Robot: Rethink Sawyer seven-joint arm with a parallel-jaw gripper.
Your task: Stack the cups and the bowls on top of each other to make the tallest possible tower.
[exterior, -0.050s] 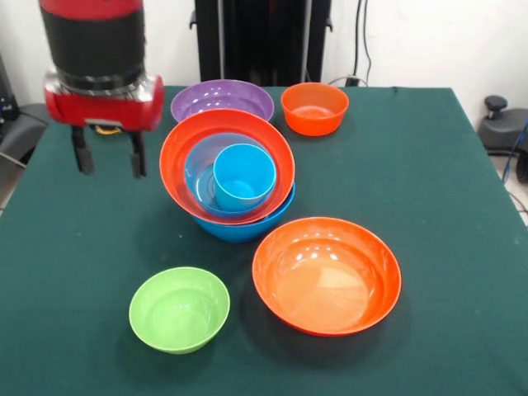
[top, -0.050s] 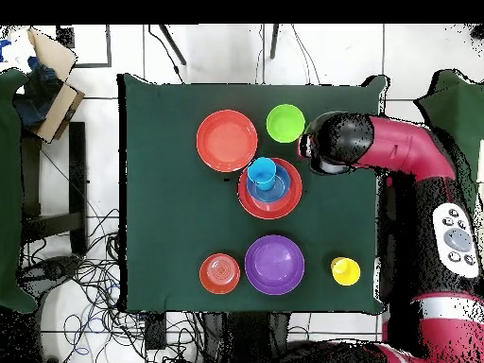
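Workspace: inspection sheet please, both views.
Surface: green cloth table.
Job's things: tower leaning, blue cup on top; loose large orange bowl, lime green bowl, purple bowl, small orange bowl, yellow cup.
Clutter: nothing seen.
Gripper: gripper open, empty, beside the tower.
Cables: tangle on the floor.
Surroundings: cardboard box off the table.

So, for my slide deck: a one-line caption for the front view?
Open hand hovers empty left of the tower; lime bowl and large orange bowl wait nearby.
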